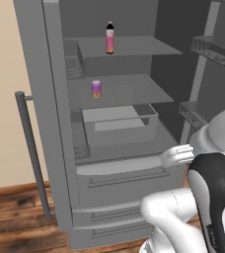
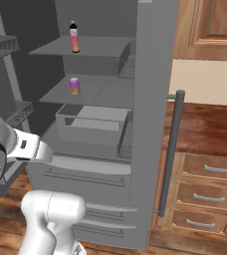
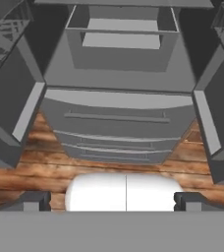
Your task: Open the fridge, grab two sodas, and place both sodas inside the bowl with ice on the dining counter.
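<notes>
A: Jaws (image 3: 112, 201) first. We see the two dark tips far apart at the bottom of the hand view, spread wide, nothing between them.

B: Agreed, empty. They point at the fridge (image 3: 117, 118) front, aimed at its lower drawers, wood floor (image 3: 35, 170) underneath.

A: Both fridge (image 1: 35, 74) doors stand swung out. We tag the pink bottle (image 1: 110, 38) with dark cap upright on the fridge's upper shelf, near that shelf's front edge.

B: Same bottle (image 2: 74, 37) in the right base view. Purple can (image 1: 96, 89) upright one shelf lower in the fridge, slightly left of the bottle.

A: Can (image 2: 74, 86) checks out there too. Clear bin (image 1: 119, 123) sits below the can's shelf.

B: Right of the fridge (image 2: 153, 99) we see wooden drawers (image 2: 205, 187) under a reddish-brown bench (image 2: 210, 129). Bar handle (image 2: 171, 149) hangs on the open fridge door.

A: Arm (image 1: 203, 197) sits low in front of the fridge drawers.
</notes>
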